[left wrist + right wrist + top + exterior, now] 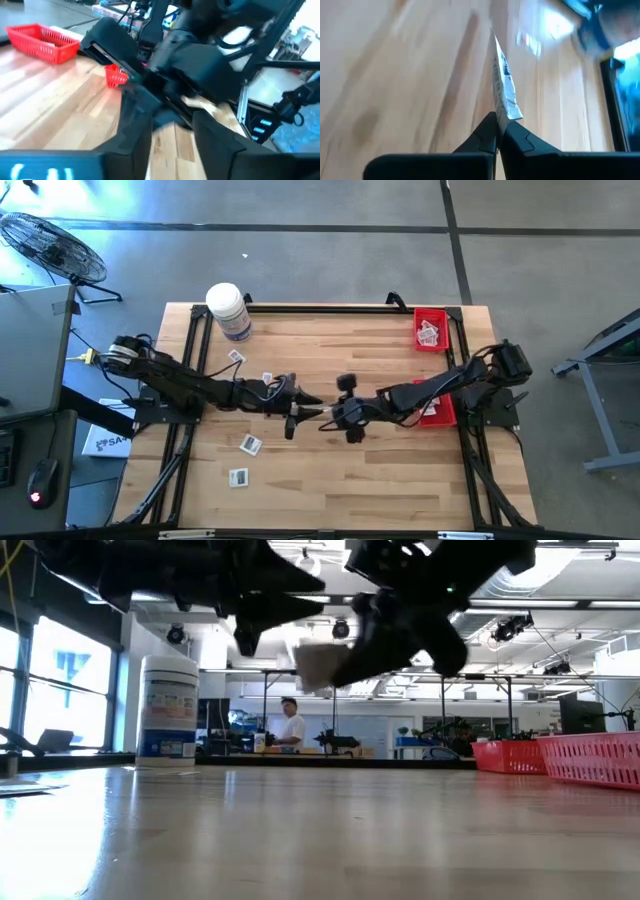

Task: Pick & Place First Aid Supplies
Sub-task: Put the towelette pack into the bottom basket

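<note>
The right gripper (497,122) hovered above the middle of the bench (330,490), and its fingers were closed tightly on the lower corner of one packet (504,85), which stood on edge between them, clear of the wood. The left gripper (298,404) was just beside it, tip to tip, with its fingers (134,122) spread apart and holding nothing. I judged that the step in hand was to carry this packet to the red tray (444,315) partly under the right arm, where some packets (428,332) already lay. To do this well, the right arm should first draw back from the left gripper so that the two do not touch, keep the pinch firm, and let go only low over the tray, because such a light, flat thing can easily flutter aside. The packet looked like thin white paper or foil, square and a little bent, with dark and reddish print. Four more packets (250,444) lay scattered on the left half of the bench, which was made of pale, smooth wooden planks in a black frame. The tray was of red plastic mesh with low walls; a second red tray (440,416) lay at the far right corner. A round white jar (228,310) stood at the far left.
</note>
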Robot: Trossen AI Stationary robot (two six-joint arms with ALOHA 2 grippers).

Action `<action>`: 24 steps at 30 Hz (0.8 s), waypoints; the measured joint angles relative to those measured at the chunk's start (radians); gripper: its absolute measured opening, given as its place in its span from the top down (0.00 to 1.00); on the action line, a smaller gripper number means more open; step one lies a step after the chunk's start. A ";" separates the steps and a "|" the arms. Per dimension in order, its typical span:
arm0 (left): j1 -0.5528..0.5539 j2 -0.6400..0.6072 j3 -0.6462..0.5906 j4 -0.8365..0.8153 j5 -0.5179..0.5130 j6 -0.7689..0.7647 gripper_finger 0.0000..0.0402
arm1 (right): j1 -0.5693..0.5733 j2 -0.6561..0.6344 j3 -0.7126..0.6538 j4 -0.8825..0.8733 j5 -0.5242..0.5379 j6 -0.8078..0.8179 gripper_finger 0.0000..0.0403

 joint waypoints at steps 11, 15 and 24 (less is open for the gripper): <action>0.000 -0.106 0.001 -0.149 -0.140 0.227 0.55 | -0.043 -0.282 0.000 -0.944 0.004 0.608 1.00; 0.001 -0.101 0.001 -0.185 -0.162 0.237 0.55 | -0.055 -0.302 0.000 -1.334 -0.071 0.862 1.00; 0.000 -0.101 0.001 -0.224 -0.200 0.203 0.55 | -0.055 -0.300 -0.107 -1.428 -0.190 1.055 1.00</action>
